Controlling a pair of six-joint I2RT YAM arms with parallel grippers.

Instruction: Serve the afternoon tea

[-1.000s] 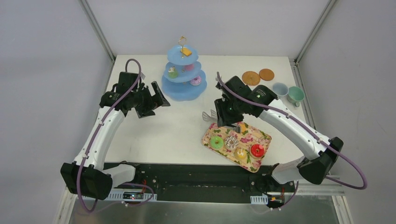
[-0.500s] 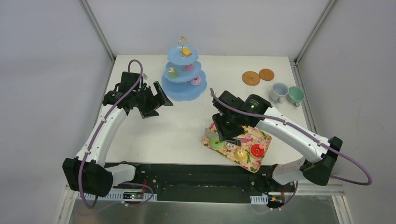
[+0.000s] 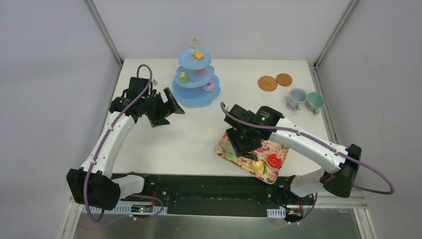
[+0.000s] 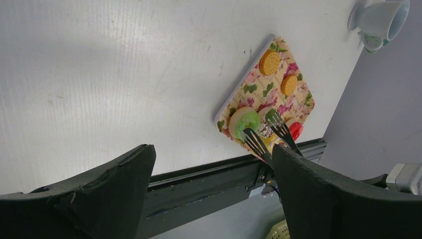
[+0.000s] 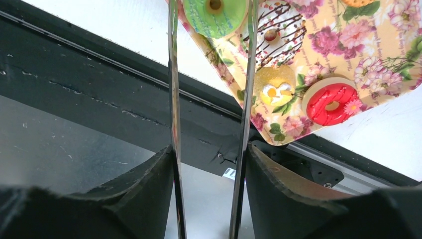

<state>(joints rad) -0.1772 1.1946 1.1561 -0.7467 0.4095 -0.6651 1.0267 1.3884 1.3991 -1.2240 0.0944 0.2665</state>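
My right gripper (image 3: 244,142) (image 5: 209,149) holds a pair of metal tongs (image 5: 172,74) and hovers over the flowered tray (image 3: 279,147) (image 5: 378,50). The tong blades stand apart, one on each side of the green iced donut (image 5: 215,15) (image 4: 245,122). On the tray there are also a chocolate-drizzled white donut (image 5: 271,30), a yellow cupcake (image 5: 275,89), a red donut (image 5: 331,102) (image 3: 274,160) and two orange biscuits (image 4: 270,62). My left gripper (image 3: 166,107) (image 4: 211,154) is open and empty beside the blue tiered stand (image 3: 195,94), which carries a few sweets.
Two brown woven coasters (image 3: 267,83) lie at the back right. A white cup (image 3: 297,97) and a green cup (image 3: 314,101) stand next to them. The tray sits at the table's near edge, above the black rail (image 5: 99,74).
My right arm has moved toward the near left over the tray, bringing the tongs from the tray's far end down around the green donut. The left gripper has shifted slightly right.
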